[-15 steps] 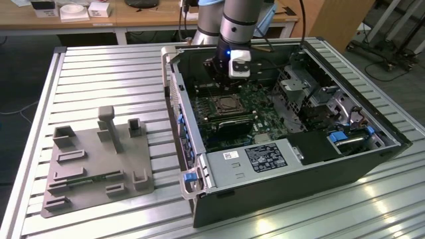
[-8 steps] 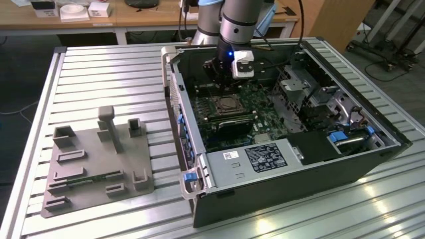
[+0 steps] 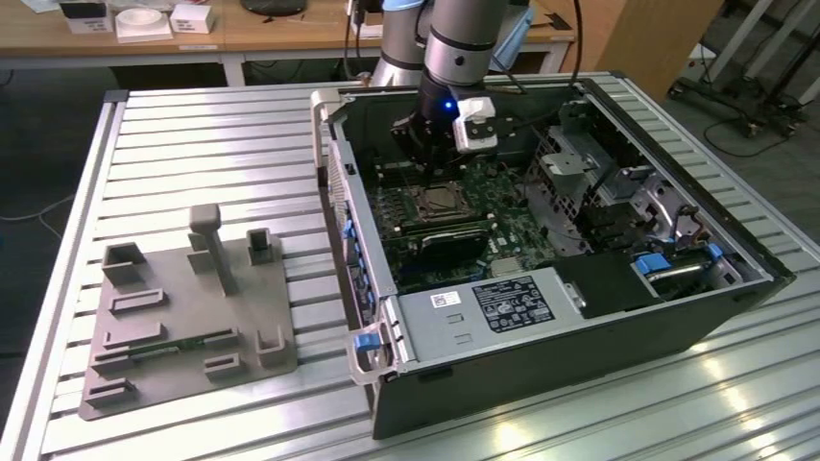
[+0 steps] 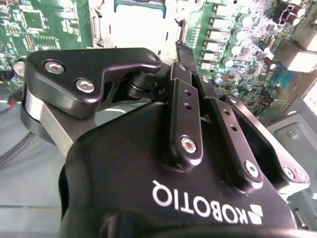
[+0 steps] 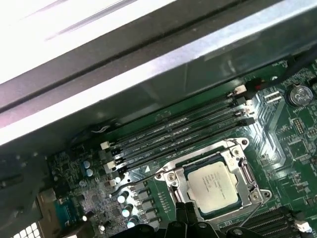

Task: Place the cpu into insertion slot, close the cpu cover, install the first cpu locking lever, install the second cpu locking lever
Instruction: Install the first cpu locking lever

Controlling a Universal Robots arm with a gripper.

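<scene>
Hovering over the socket (image 5: 171, 183), pincer (image 5: 190, 224) grip state we cannot tell. Chip (image 5: 214, 182) sits in socket; we judge it light, stiff, fragile, best held by its side edges.

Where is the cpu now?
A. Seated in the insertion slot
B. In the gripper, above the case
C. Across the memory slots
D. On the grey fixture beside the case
A: in the first wrist view the cpu lies flat inside the insertion slot.

Robotics lab, slatted aluminium bench (image 3: 192, 125), opened computer case (image 3: 577, 355), grey parts fixture (image 3: 192, 317), wooden desks (image 3: 230, 38) behind
</scene>
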